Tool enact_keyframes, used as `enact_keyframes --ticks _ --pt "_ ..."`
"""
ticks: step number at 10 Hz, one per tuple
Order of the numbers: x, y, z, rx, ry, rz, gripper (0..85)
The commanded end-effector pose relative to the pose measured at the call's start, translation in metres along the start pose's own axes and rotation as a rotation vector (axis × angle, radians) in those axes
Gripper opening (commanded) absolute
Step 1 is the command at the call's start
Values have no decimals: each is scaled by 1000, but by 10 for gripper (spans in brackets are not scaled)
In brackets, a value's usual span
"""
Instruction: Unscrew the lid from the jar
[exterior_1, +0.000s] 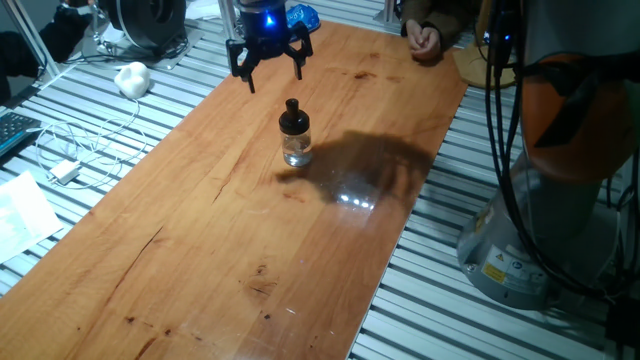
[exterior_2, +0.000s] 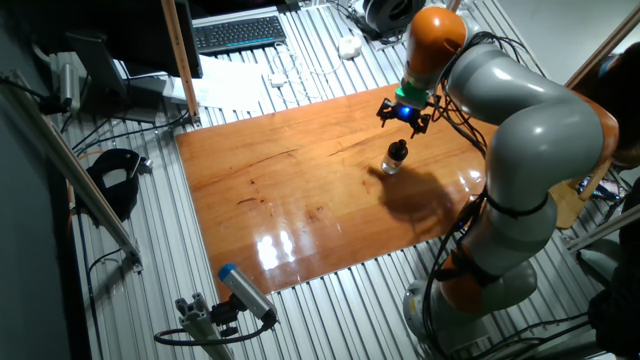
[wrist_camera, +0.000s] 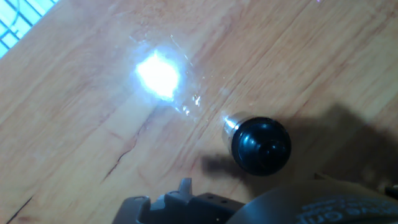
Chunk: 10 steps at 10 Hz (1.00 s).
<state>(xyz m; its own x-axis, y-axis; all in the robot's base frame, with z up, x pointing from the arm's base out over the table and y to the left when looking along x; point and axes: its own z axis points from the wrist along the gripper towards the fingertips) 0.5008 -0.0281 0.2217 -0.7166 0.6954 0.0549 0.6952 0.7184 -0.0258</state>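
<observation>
Line up over the cap before you come down.

Your tool (exterior_1: 270, 66) hangs above the counter (exterior_1: 200, 230) with its fingers spread apart and nothing between them. The jar (exterior_1: 296, 148) stands upright near the middle of the counter, lid (exterior_1: 293, 119) on — nearer the camera in one fixed view, and in the hand view toward the lower right, not centred. Shift until the lid sits midway between the fingers, then lower straight, close on the cap's rim — not the glass — and only then twist.
</observation>
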Motion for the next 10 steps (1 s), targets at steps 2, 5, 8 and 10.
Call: enact_keyframes --ticks 2,5,8,10 --pt "0 0 0 22 11 21 850" --pt "0 0 0 15 9 7 850" --pt "0 0 0 -19 11 -30 850" --pt "-4 -2 12 -20 -1 -38 850"
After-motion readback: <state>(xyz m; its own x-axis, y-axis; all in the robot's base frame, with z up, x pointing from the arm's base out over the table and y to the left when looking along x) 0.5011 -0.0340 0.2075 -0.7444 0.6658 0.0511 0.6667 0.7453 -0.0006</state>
